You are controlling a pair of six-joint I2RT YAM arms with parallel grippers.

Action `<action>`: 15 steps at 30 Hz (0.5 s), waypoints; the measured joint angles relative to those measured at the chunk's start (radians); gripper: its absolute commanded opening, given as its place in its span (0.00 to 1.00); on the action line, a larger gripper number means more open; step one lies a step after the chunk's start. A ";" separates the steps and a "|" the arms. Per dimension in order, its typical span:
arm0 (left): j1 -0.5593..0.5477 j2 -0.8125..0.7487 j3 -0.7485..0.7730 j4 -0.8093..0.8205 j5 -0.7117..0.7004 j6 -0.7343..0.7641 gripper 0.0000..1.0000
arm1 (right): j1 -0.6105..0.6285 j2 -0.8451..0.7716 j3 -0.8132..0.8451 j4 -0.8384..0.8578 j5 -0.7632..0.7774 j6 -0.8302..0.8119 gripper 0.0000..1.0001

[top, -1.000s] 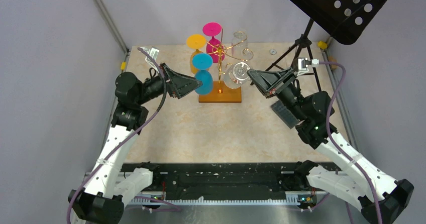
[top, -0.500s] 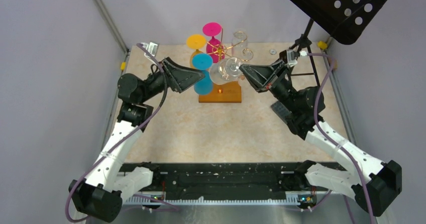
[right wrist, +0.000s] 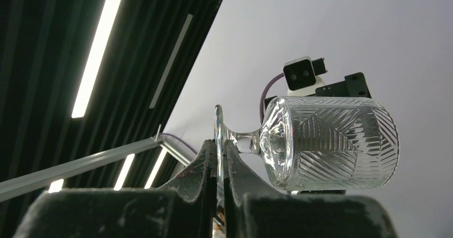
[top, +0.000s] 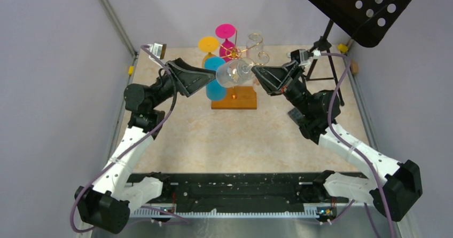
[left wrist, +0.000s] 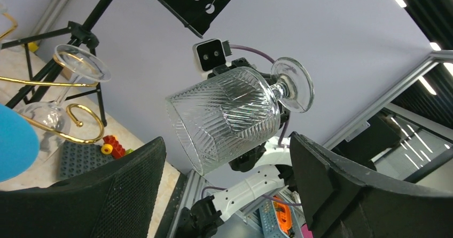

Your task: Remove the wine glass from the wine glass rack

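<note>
One broad beige, stone-patterned table top [top: 224, 142] fills the middle of the overhead view. A black perforated music stand [top: 363, 6] on a tripod rises over its far right corner.

At the far centre stands the wine glass rack [top: 241, 100], thin gold wire scrolls on a central pole above a flat orange-brown wooden base. A blue glass [top: 216, 79], a pink glass [top: 227, 35] and an orange glass [top: 208, 45] hang upside down on its left side. A plain clear glass [top: 255, 39] hangs on a scroll at the far right.

The clear ribbed wine glass [top: 234, 72] is off the rack and lies on its side in the air above the near edge of the base, between the two arms. The right gripper [top: 255, 71] is clamped on the rim of its round foot, the fingers [right wrist: 211, 158] pinching the disc edge-on, with stem and bowl pointing away towards the left arm.

The left gripper [top: 212, 77] is spread wide facing the bowl's mouth. From its wrist camera the bowl [left wrist: 227, 118] shows between the two mesh-textured fingers [left wrist: 123, 190]; whether they touch it cannot be told.
</note>
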 measured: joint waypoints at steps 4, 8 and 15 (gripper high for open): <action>-0.011 0.025 -0.009 0.103 -0.006 -0.097 0.86 | 0.009 0.011 0.001 0.042 0.001 0.011 0.00; -0.031 0.054 -0.009 0.183 -0.011 -0.187 0.77 | 0.018 0.037 0.023 0.092 0.003 0.026 0.00; -0.051 0.077 -0.009 0.325 -0.014 -0.346 0.62 | 0.027 0.084 0.033 0.178 0.011 0.065 0.00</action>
